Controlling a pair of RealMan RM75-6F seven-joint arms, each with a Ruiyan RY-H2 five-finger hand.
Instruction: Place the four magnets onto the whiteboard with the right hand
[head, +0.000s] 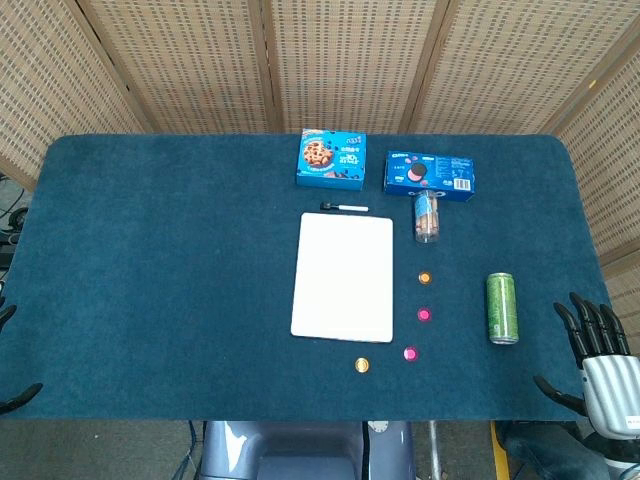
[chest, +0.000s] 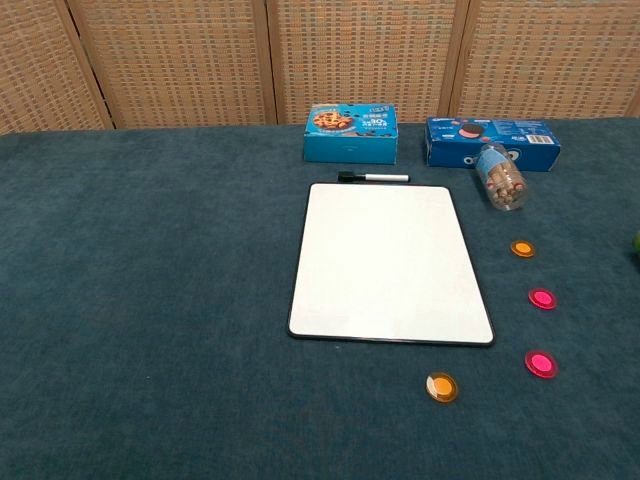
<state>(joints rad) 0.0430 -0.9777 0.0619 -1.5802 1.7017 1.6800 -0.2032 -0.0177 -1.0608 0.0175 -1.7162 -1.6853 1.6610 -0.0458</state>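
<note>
A table covered in dark teal felt (head: 150, 280) carries a white rectangular whiteboard (head: 343, 277) lying flat, well left of the right hand (head: 600, 365). One orange (head: 424, 278) (head: 362, 365) and two pink round magnets (head: 424, 315) (head: 409, 353) lie between board and hand, and a second orange one in front of the board, with a green drink can (head: 501, 307) on its side nearer the hand. Beyond lie a black-capped white marker (head: 345, 207), two blue cookie boxes (head: 332, 159) (head: 429, 173) and a clear snack tube (head: 427, 215).
</note>
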